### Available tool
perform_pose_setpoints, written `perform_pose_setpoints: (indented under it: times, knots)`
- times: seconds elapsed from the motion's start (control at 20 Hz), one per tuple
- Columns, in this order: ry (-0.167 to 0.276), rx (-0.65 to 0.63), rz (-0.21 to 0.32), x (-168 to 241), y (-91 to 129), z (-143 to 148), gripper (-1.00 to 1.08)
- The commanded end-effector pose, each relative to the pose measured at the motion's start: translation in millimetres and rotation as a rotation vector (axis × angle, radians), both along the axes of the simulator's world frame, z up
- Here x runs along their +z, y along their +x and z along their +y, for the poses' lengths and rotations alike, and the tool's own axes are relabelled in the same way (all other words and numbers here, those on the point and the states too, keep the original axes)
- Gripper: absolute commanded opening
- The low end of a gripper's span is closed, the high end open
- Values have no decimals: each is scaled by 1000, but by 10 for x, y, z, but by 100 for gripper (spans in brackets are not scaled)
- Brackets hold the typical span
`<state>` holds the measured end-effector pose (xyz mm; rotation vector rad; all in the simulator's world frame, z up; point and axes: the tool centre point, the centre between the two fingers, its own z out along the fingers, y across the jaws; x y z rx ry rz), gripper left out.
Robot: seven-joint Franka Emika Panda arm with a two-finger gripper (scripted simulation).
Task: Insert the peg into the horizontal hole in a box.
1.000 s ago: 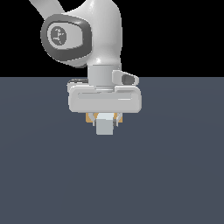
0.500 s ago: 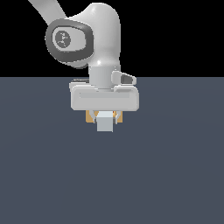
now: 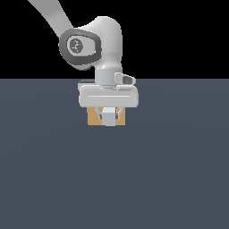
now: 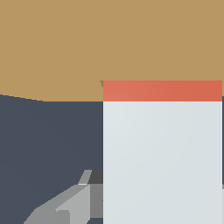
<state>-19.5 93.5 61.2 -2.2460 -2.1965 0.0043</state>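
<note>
The peg (image 3: 108, 118) shows end-on in the exterior view as a pale grey-white square below the hand. My gripper (image 3: 108, 114) is shut on the peg. The tan-orange box (image 3: 94, 117) sits right behind it, mostly hidden by the hand and the peg. In the wrist view the peg's pale half (image 4: 162, 162) runs toward the box (image 4: 65, 43), and only a short strip of its red half (image 4: 162, 90) shows before it meets the box face. The hole is hidden behind the peg; just a dark corner of it shows beside the red strip. One finger (image 4: 70, 205) shows beside the peg.
The dark blue-grey table surface (image 3: 170, 179) stretches all around the box. The robot's white arm (image 3: 96, 44) rises above the hand toward the exterior view's left.
The hand with the peg has moved away from the camera toward the box. The peg's end sits closer in against the box face than before.
</note>
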Motion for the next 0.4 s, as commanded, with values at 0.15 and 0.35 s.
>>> perform_pose_setpoints:
  times: [0.15,0.35]
  knots:
    - [2,2,-5,21,25,117,-100]
    - [2,2,-5,21,32,75,-100]
